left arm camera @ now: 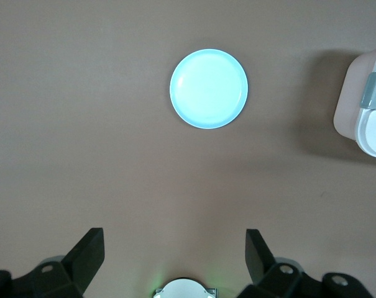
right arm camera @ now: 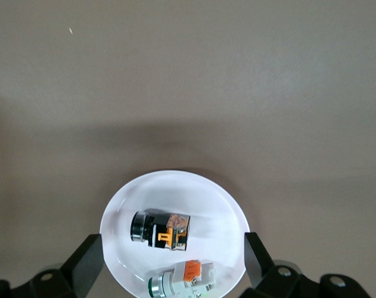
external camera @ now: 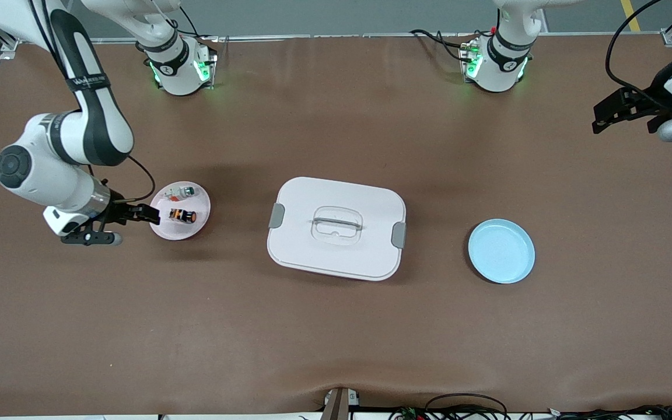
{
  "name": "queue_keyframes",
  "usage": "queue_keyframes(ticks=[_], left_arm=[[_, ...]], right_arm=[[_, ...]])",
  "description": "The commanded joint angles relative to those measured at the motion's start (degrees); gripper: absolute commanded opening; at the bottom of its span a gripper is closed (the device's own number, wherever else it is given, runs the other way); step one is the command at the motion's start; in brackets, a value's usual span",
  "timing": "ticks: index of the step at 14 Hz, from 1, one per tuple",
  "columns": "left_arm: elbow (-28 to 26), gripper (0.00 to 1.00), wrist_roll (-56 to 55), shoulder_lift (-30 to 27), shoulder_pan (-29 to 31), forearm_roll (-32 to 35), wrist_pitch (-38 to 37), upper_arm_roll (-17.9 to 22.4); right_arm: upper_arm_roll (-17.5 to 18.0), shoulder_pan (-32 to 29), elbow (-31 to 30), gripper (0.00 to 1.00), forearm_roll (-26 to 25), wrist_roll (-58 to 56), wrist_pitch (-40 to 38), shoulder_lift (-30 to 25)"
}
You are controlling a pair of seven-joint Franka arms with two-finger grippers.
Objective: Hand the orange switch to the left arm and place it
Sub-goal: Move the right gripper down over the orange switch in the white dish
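Note:
The orange switch (external camera: pixel 182 216) (right arm camera: pixel 161 230), black with orange bands, lies on its side on a small white plate (external camera: pixel 193 228) (right arm camera: pixel 175 186) toward the right arm's end of the table. My right gripper (external camera: pixel 137 217) (right arm camera: pixel 172 254) hangs open over the plate's rim at that end, its fingers apart on either side of the plate and touching nothing. The white box (external camera: pixel 336 227) (left arm camera: pixel 365 105) with grey latches stands in the middle of the table. My left gripper (external camera: pixel 610 116) (left arm camera: pixel 173 248) waits open and empty, high over the left arm's end of the table.
A whitish switch with a green cap (external camera: pixel 183 191) (right arm camera: pixel 181 282) shares the white plate, farther from the front camera than the orange one. An empty light-blue plate (external camera: pixel 501 251) (left arm camera: pixel 208 89) sits between the box and the left arm's end.

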Motion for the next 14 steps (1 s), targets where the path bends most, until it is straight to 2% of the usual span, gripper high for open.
queue_keyframes(ticks=[1, 6, 14], left_arm=[[0.73, 1.00, 0.46, -0.30, 0.10, 0.53, -1.07, -0.18], [0.82, 1.00, 0.55, -0.30, 0.19, 0.53, -1.25, -0.18], [0.90, 1.00, 0.37, -0.12, 0.19, 0.53, -1.25, -0.18]], right_arm=[[-0.17, 0.80, -0.59, 1.00, 0.30, 0.46, 3.11, 2.36], [-0.08, 0.72, -4.46, 1.00, 0.74, 0.64, 12.16, 6.24], [0.45, 2.29, -4.90, 1.00, 1.27, 0.81, 12.62, 8.44]])
